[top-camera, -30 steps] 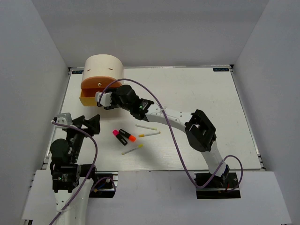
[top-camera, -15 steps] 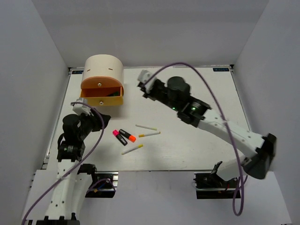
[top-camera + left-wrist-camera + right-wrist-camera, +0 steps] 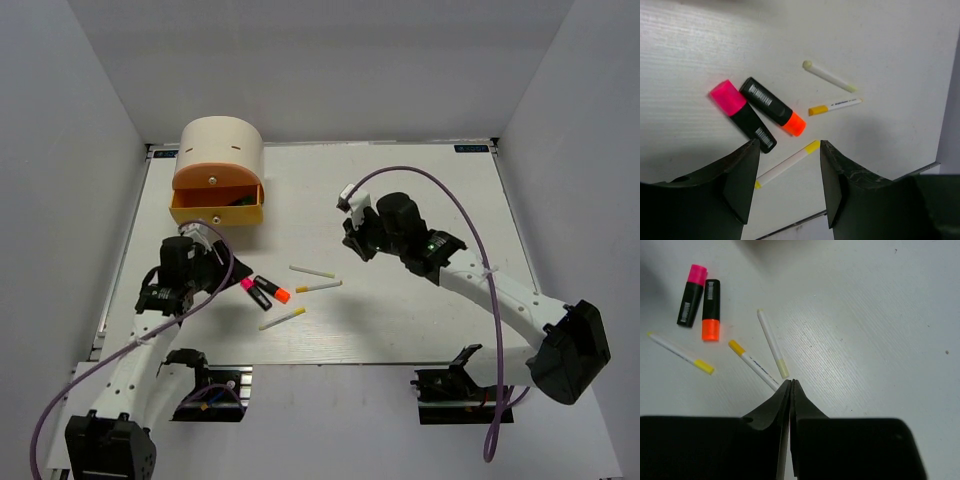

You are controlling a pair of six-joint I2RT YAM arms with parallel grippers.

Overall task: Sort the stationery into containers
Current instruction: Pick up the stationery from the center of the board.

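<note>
The cream drum organiser (image 3: 220,150) stands at the back left with its lower orange drawer (image 3: 215,212) pulled open; something dark lies inside. A pink-capped highlighter (image 3: 742,116) and an orange-capped highlighter (image 3: 773,106) lie side by side on the table. Three thin white-and-yellow sticks lie near them (image 3: 829,76) (image 3: 835,106) (image 3: 785,164). My left gripper (image 3: 790,150) hovers open just left of the highlighters, holding nothing; the nearest stick shows on the table between its fingers. My right gripper (image 3: 791,382) is shut and empty, above the table right of the sticks (image 3: 773,342).
White walls close in the white table (image 3: 430,190) on three sides. A purple cable (image 3: 440,190) loops over the right arm and another trails from the left arm. The near table edge (image 3: 805,220) shows just below my left fingers.
My right arm pulled away from the drawer, swung right and back to the table's middle, and its jaws closed. My left arm reached forward toward the highlighters and its jaws narrowed.
</note>
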